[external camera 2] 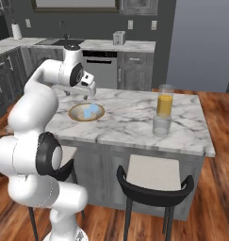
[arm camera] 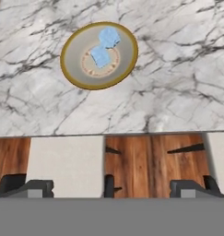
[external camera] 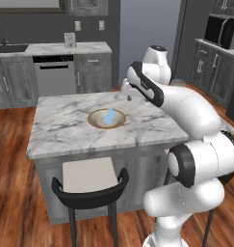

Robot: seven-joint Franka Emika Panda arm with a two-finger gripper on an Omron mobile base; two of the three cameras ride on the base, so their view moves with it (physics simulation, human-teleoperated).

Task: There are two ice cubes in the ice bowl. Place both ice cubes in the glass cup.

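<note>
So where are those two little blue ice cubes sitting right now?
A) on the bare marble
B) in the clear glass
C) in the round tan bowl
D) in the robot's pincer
C: both ice cubes lie inside the ice bowl on the marble island, touching each other.

On the marble island ahead of me sits the bowl, shallow and round, tan inside with a golden-brown rim, upright and flat on the stone. Both ice cubes lie in it, pale blue and translucent, touching each other near the middle, one a little closer to the rim. The cup stands well apart from the bowl, toward the island's other end near the front edge: a short clear tumbler, upright, just beside a taller glass of orange liquid.
</note>
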